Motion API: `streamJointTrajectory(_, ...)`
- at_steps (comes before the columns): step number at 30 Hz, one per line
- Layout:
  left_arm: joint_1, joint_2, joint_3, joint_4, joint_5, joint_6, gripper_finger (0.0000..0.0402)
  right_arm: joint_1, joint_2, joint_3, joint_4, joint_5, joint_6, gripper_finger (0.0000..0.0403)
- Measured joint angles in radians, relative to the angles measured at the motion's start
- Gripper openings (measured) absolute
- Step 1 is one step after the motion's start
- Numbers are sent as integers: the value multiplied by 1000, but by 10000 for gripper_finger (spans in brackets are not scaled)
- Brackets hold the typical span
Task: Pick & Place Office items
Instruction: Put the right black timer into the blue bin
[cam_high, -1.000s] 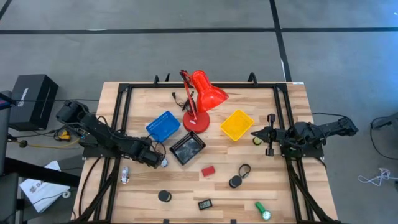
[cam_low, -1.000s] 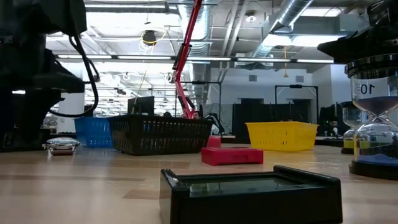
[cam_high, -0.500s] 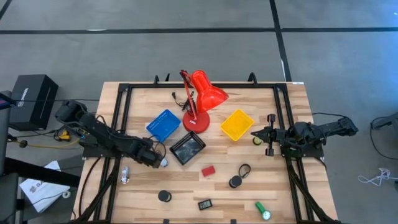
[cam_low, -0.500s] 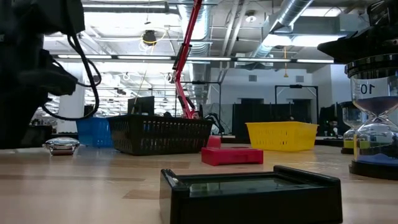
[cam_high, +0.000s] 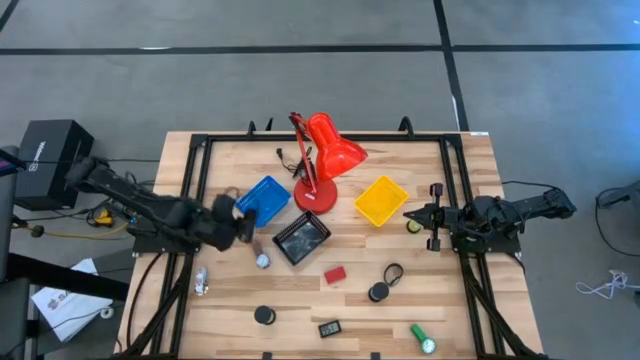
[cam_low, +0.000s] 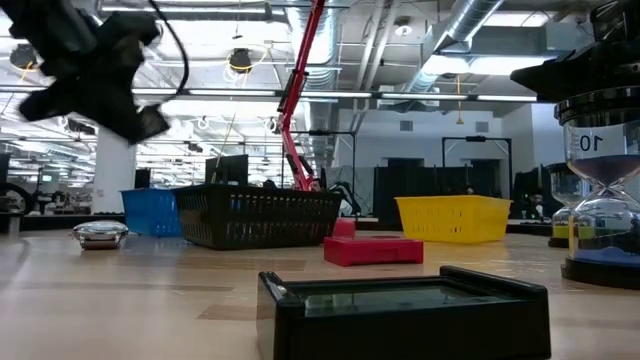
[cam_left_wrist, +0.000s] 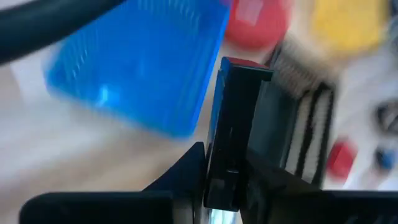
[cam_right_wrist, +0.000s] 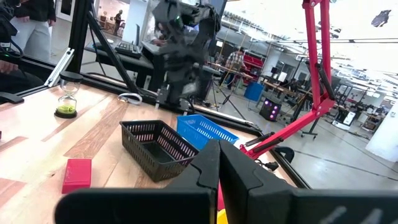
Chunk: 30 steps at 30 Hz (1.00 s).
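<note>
Left jaws (cam_left_wrist: 233, 168) pinched narrow on a thin black rectangular plastic piece (cam_left_wrist: 239, 118), lifted off the counter, presumably bound for the blue mesh plastic tray (cam_high: 263, 200) at centre-left of the high view; piece stands upright between the jaws, tray just beyond; right jaws (cam_high: 411, 215) shut, empty, parked at right.

The only text that could be read was the number "10" on the hourglass (cam_low: 602, 170) standing at the right edge of the low view. White lettering showed on the black box (cam_high: 52, 160) on the floor left of the table, too small to read.
</note>
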Motion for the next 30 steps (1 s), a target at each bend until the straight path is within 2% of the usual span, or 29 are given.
streamJointTrajectory(2,0,-46,0,2,-110,68,64,0,0,0,0,0,0,0)
streamJointTrajectory(5,3,-80,0,8,-221,219,59,0,0,0,0,0,-20,0)
streamJointTrajectory(12,96,-64,0,35,-341,475,62,0,0,0,5,0,-23,0)
streamJointTrajectory(15,184,-26,0,83,-267,617,61,0,0,0,8,0,-26,0)
streamJointTrajectory(18,284,37,0,151,-97,754,58,0,0,0,15,0,-37,0)
streamJointTrajectory(20,353,90,0,172,6,784,59,0,0,0,21,0,-39,0)
streamJointTrajectory(24,483,202,0,165,92,816,62,0,0,0,46,0,-41,0)
streamJointTrajectory(27,559,286,0,171,193,875,61,0,0,0,50,0,-41,0)
streamJointTrajectory(30,592,361,0,178,213,892,62,0,0,0,50,0,-41,0)
